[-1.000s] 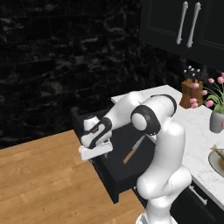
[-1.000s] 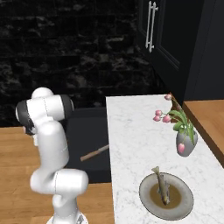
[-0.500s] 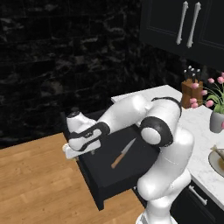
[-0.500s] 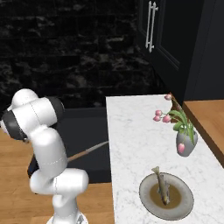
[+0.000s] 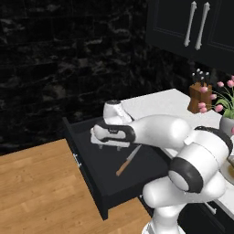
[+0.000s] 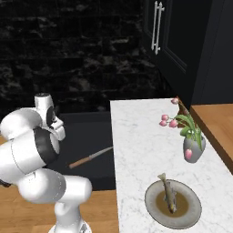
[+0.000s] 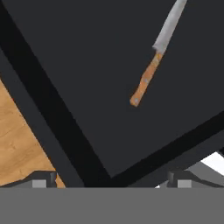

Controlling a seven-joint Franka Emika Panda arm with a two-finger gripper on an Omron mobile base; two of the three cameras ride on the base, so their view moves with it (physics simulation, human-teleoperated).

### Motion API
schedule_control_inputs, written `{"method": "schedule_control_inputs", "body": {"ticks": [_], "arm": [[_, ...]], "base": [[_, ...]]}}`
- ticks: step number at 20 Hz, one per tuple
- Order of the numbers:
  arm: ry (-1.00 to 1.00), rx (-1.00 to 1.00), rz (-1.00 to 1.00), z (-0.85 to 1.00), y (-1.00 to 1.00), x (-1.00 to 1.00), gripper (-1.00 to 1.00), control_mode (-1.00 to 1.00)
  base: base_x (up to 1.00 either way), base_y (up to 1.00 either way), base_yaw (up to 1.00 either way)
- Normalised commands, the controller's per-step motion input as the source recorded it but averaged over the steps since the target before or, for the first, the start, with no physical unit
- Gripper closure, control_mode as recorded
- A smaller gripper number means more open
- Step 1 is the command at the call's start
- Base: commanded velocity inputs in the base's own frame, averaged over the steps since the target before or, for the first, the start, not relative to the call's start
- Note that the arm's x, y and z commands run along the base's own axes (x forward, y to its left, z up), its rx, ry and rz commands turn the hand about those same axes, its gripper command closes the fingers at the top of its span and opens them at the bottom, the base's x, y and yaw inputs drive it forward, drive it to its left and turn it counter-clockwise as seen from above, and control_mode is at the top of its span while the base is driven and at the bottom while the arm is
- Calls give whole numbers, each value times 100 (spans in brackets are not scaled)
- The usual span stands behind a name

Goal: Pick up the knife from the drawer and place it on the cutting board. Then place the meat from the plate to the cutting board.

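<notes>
Drawer pulled well out from under the bench, matte black, small silver bar handle on its front toward the wooden floor. Knife flat on the drawer bottom, alone, brown wooden handle toward the drawer front, narrow grey blade angled back toward the bench; same knife seen from the right base camera with the blade tip close under the edge of the marble top. Hand over the rear part of the drawer, just behind and beside the blade end of the knife, not touching it. Fingers spread wide apart, nothing between them; fingertips at the bottom corners of the hand view, far apart, with the knife up and to the right, clear of both.

Plate on the bench near its front edge, grey rim, olive-brown centre, with the meat standing up steeply in it as a whole brownish fish. Vase of pink flowers just behind the plate. Knife block with black-handled knives further back on the bench, under tall black cabinet doors with long silver handles.
</notes>
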Motion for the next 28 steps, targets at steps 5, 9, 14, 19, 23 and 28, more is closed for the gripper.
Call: {"method": "schedule_control_inputs", "body": {"ticks": [5, 9, 14, 19, 23, 28], "arm": [[30, 1, -50, -42, -100, 33, -100, -100], [23, -1, -14, -61, -30, 32, -100, -100], [12, -25, -11, -94, 3, 12, -100, -100], [-4, 0, 1, -38, 14, 0, -100, -100], [-4, 0, 2, -5, -3, 7, -100, -100], [-5, 0, 12, -13, -33, 42, -100, -100]], "base": [[0, 0, 0], [0, 0, 0], [0, 0, 0], [0, 0, 0], [0, 0, 0], [0, 0, 0]]}}
